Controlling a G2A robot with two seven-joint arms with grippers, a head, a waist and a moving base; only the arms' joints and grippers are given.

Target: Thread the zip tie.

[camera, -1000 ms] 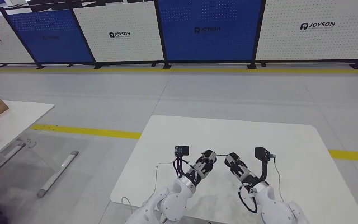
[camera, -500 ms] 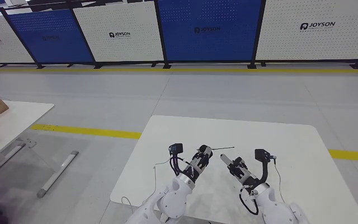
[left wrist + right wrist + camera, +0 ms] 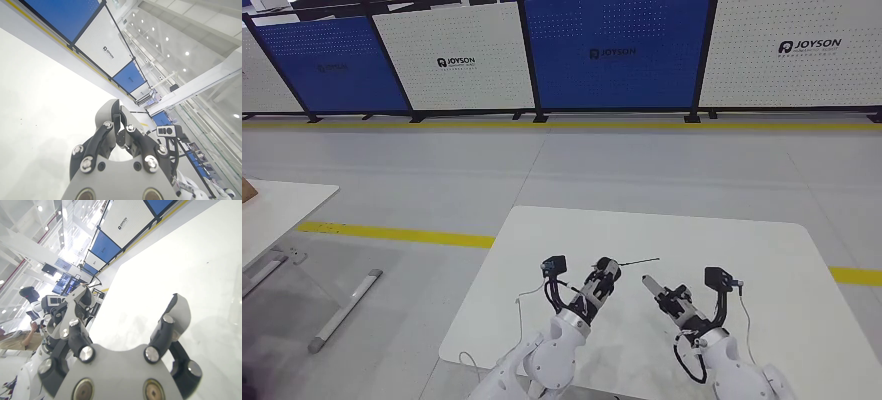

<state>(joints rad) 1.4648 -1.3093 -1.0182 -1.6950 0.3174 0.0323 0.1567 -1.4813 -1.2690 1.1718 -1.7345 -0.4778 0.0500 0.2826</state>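
black and thin, the plastic zip tie strap [image 3: 638,263] is pinched at one end in my left arm's grey two-finger gripper [image 3: 606,268], whose pads are pressed together on it. the rest of the strap sticks out free above the white rectangular table [image 3: 742,240], pointing across towards the other arm. i read that hold as deliberate: clamping one end keeps the strap off the surface and offers its free length for feeding. my right arm's grey two-finger gripper [image 3: 650,284] hangs near the strap's free end, on the near side and apart from it, fingers spread wide with nothing between them. i take that wide gap as room to come in on the strap without knocking it. the right wrist view shows a bend in the strap, but i cannot tell whether the tail has gone through the head, so i count the threading as unconfirmed.
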